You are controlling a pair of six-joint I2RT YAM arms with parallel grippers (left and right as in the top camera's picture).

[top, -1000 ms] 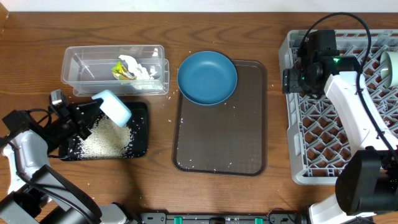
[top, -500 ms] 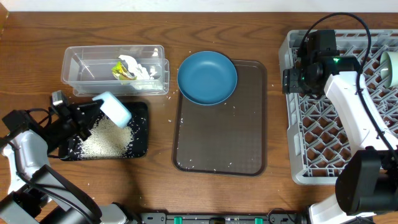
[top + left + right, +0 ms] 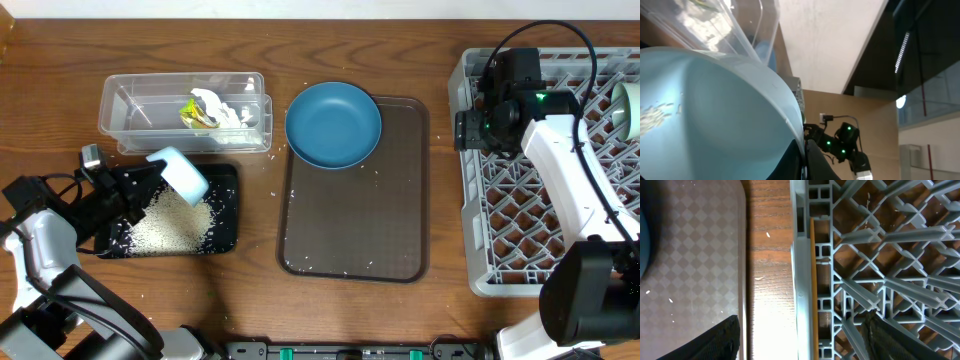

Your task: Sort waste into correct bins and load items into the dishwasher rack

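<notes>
Pale blue bowl (image 3: 180, 172) held tipped over black tray (image 3: 226, 225), white rice (image 3: 170, 228) heaped inside. Tissue (image 3: 215, 103) and yellow-green wrapper (image 3: 192, 115) in clear tub (image 3: 135, 110). Dark blue plate (image 3: 333, 124) flat, between tub and grey rack (image 3: 500, 240).

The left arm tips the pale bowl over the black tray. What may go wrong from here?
1. The left gripper holds the pale bowl tilted near the black tray's upper edge; grains already lie on the table beside it, so more may miss.
2. Some rice clings inside the bowl and may travel to the rack.
3. The chopstick lies along the rack's rim below the open right gripper; it may slip through the grid.
</notes>
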